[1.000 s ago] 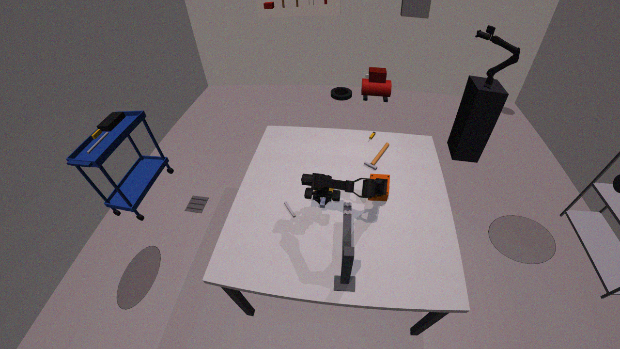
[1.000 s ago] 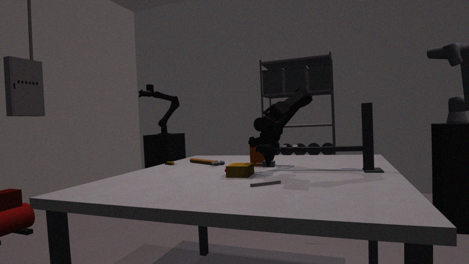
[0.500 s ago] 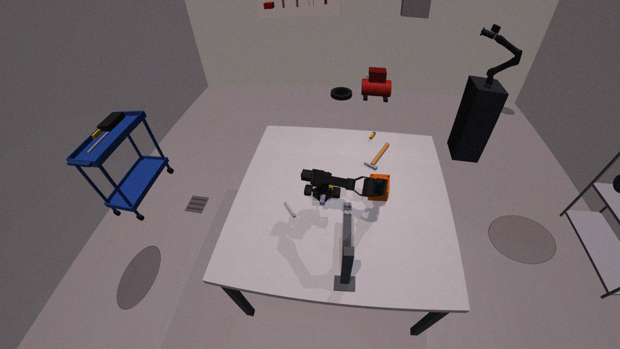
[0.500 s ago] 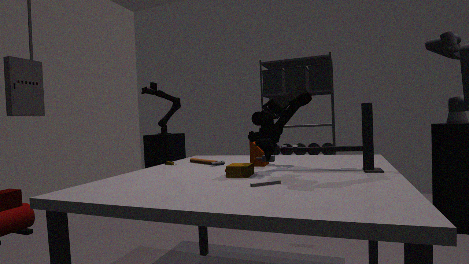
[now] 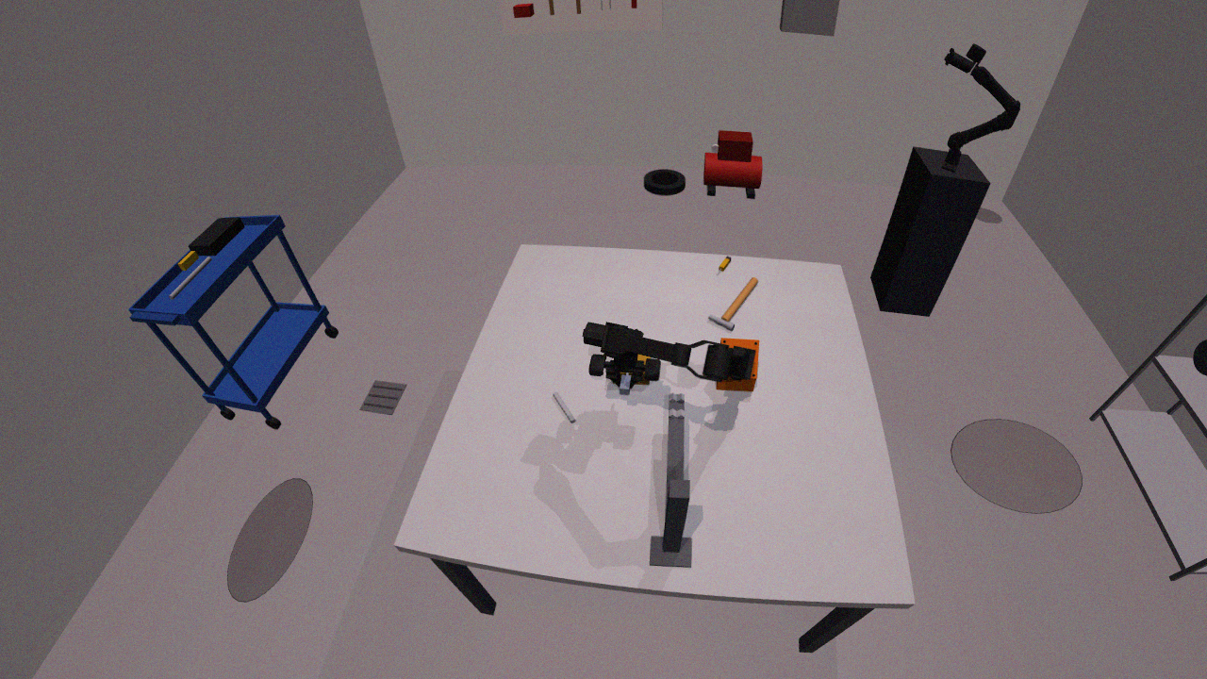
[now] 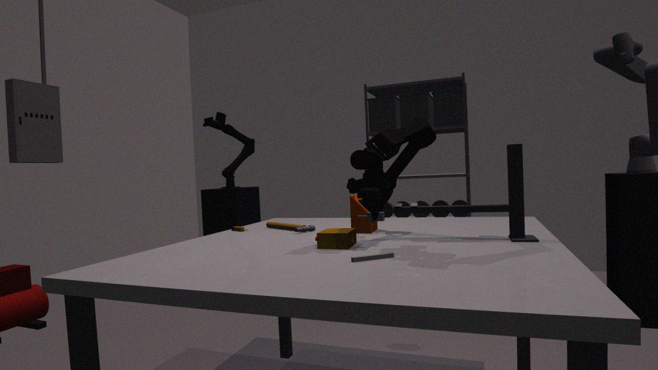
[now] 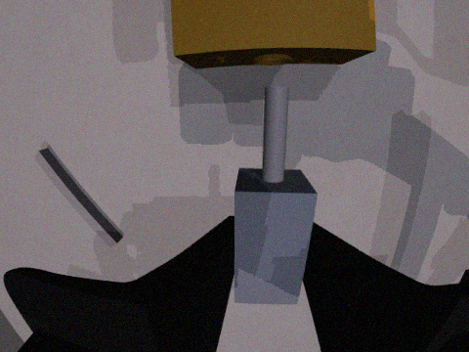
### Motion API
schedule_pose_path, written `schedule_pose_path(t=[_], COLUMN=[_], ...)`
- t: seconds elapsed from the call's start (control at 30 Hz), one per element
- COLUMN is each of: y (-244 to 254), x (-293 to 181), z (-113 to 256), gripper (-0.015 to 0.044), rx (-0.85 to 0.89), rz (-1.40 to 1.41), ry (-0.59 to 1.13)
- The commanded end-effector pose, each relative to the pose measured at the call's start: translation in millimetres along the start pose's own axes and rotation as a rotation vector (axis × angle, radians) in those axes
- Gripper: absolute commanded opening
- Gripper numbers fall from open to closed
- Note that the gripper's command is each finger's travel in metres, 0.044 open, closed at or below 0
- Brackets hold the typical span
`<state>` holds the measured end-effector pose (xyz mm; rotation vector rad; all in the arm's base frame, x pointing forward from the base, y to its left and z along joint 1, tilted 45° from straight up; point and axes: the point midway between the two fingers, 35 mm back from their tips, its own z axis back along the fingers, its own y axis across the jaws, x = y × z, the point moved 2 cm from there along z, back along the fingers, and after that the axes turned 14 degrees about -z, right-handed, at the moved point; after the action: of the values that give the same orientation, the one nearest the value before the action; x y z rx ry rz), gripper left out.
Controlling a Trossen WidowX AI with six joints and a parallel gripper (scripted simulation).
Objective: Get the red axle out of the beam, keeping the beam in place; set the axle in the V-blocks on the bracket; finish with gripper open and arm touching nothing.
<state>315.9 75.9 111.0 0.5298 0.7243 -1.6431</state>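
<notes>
While the red axle [image 6: 315,238] sits in the beam [image 5: 643,358] [image 6: 335,240] [image 7: 274,26], extraction remains | pincer [image 5: 625,377] [image 6: 376,215] [image 7: 268,226]: clamped on grey pin-ended block [image 5: 625,386] [image 6: 381,216] [image 7: 274,225], just beside beam, pin clear of it | left: push out, seat in V-blocks [image 5: 675,404] [image 6: 406,205], release, withdraw.

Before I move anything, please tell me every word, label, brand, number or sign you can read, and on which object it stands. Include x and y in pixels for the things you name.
There are none that I can read.
Grey wall box [image 6: 34,120]: only a row of small dark marks, no readable text.
Yellow block [image 6: 336,238] [image 7: 274,26]: no lettering visible.
</notes>
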Motion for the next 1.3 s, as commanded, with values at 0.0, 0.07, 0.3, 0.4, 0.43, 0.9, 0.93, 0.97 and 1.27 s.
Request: schedule_pose_path(t=[0.0,0.07,0.3,0.4,0.43,0.9,0.93,0.97,1.27], y=[12,19,28,29,29,30,30,30,30], x=[1,2,2,2,2,2,2,2,2], z=[0,0,-2,-7,-9,-31,-33,-35,-49], gripper=[0.0000,0.0000,0.0000,0.0000,0.0000,0.0000,0.0000,0.0000,0.0000], rx=[-0.001,-0.001,0.000,0.000,0.000,0.000,0.000,0.000,0.000], rz=[0.001,0.002,0.002,0.002,0.002,0.002,0.002,0.002,0.002], ry=[-0.003,-0.003,-0.003,-0.004,-0.004,-0.005,-0.005,-0.005,-0.004])
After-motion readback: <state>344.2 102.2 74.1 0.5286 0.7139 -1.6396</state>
